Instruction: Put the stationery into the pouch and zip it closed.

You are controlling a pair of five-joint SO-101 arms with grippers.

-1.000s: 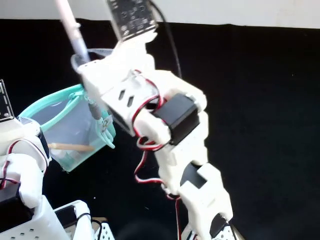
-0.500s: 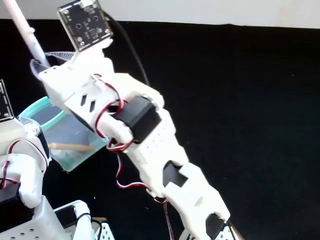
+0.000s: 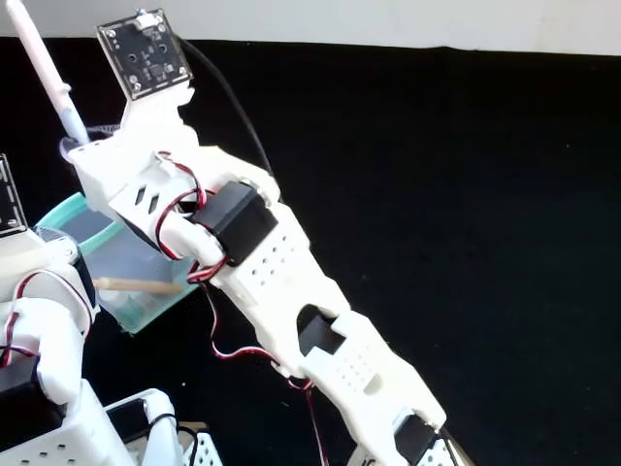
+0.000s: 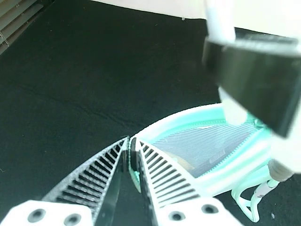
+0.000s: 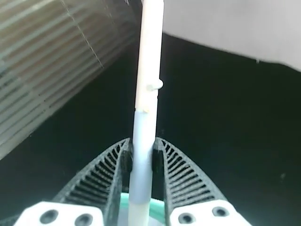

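Teal mesh pouch (image 3: 146, 291) lies open on the black table (image 3: 466, 194) with a wooden pencil (image 3: 136, 285) inside. The left gripper (image 4: 130, 147) is pinched narrow on the pouch's rim. Beyond it, the right gripper (image 5: 141, 153) clamps a white pen (image 5: 149, 70) upright over the pouch's far edge.

The right arm (image 3: 291, 291) stretches diagonally above the pouch (image 3: 116, 257), covering part of its mouth, pen (image 3: 44, 73) jutting upward. The left arm (image 3: 44, 340) stands just beside the pouch. Black counter (image 3: 485, 243) spreads wide beyond.

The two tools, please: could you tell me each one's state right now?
Left tool: shut on the pouch rim.
Right tool: shut on the pen.
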